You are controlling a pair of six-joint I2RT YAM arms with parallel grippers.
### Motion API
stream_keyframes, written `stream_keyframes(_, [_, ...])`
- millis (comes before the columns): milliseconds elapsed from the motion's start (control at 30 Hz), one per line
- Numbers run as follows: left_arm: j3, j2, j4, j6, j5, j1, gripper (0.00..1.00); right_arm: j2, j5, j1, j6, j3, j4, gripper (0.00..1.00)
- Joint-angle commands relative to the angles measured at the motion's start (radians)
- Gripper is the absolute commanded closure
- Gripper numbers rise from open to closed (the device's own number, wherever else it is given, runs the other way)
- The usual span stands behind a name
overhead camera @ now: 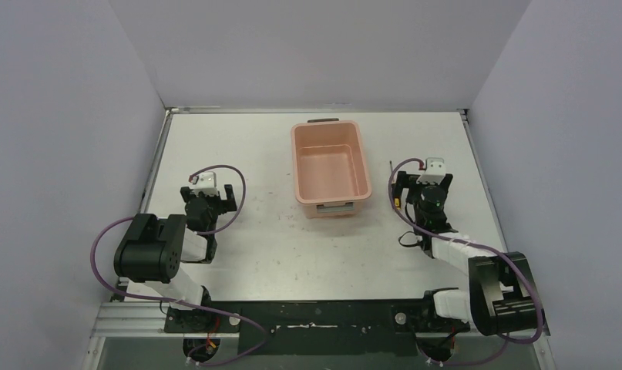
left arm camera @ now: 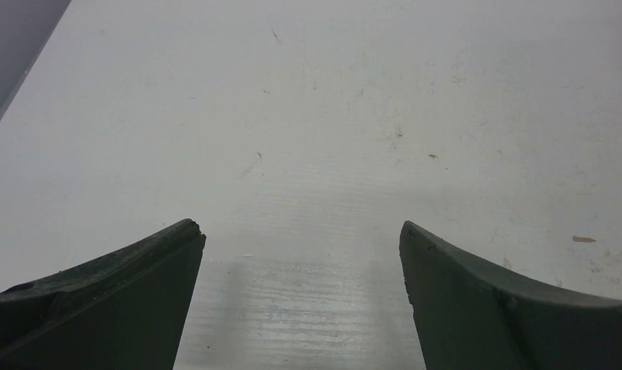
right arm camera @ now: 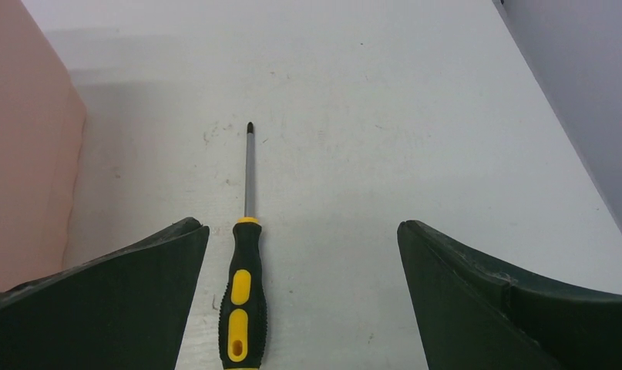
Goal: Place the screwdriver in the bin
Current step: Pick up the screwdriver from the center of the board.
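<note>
Between the fingers of the right gripper [right arm camera: 300,225], spread wide and holding nothing, the screwdriver [right arm camera: 245,245] lies flat on the table [right arm camera: 415,116] nearer the left finger, probably light, stiff and apt to roll, best pinched across its black-and-yellow handle, its thin shaft pointing away beside the bin [right arm camera: 26,154].

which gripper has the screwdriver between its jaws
The right gripper: the screwdriver lies on the table between its open jaws, near the left one. The left gripper has only table between its open jaws.
</note>
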Motion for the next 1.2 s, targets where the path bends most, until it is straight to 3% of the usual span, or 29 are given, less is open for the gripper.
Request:
stream_keyframes(0, [0.017, -0.005, 0.029, 0.009, 0.005, -0.001, 0.03, -0.016, -0.006, -0.006, 0.04, 0.149, -0.217, 0.0])
stream_keyframes(200, [0.017, -0.006, 0.029, 0.01, 0.005, -0.001, 0.03, 0.033, -0.049, -0.006, 0.072, 0.428, -0.602, 0.0])
stream_keyframes(400, [0.016, -0.005, 0.029, 0.009, 0.005, -0.001, 0.03, 0.172, -0.017, -0.006, 0.145, 0.812, -1.1, 0.0])
stream_keyframes(533, [0.017, -0.006, 0.029, 0.009, 0.005, -0.001, 0.03, 0.254, -0.013, -0.008, 0.163, 1.013, -1.315, 0.0])
stream_keyframes(767, [0.016, -0.007, 0.028, 0.01, 0.005, -0.001, 0.03, 0.238, -0.11, -0.01, 0.141, 1.064, -1.36, 0.0])
stream_keyframes(1167, [0.016, -0.007, 0.029, 0.008, 0.005, -0.001, 0.03, 0.238, -0.148, -0.011, 0.146, 1.089, -1.384, 0.0])
